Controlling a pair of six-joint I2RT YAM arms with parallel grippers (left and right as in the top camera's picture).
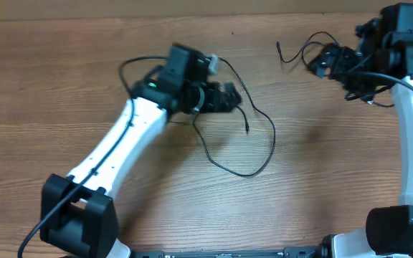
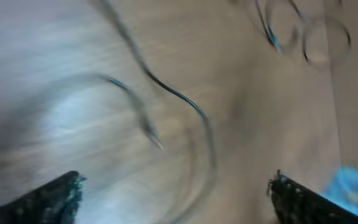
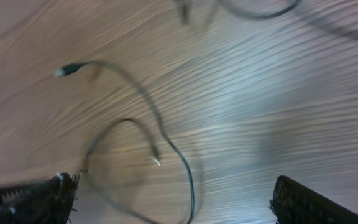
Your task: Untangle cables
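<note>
One thin black cable (image 1: 272, 136) lies in a wide loop on the wooden table, running under my left gripper (image 1: 224, 97). In the left wrist view, my left gripper (image 2: 176, 183) is open, its fingers wide apart above the blurred cable (image 2: 179, 96). A second, smaller cable (image 1: 301, 49) curls at the back right next to my right gripper (image 1: 323, 61). In the right wrist view, my right gripper (image 3: 173, 183) is open, and the loop of the first cable passes close to the left finger. Its plug end (image 3: 61, 71) lies free.
The wooden table (image 1: 335, 165) extends across the whole view. The left arm (image 1: 113, 150) reaches diagonally from the front left. The right arm (image 1: 411, 136) stands along the right edge. The other cable shows blurred at the top of the left wrist view (image 2: 319, 40).
</note>
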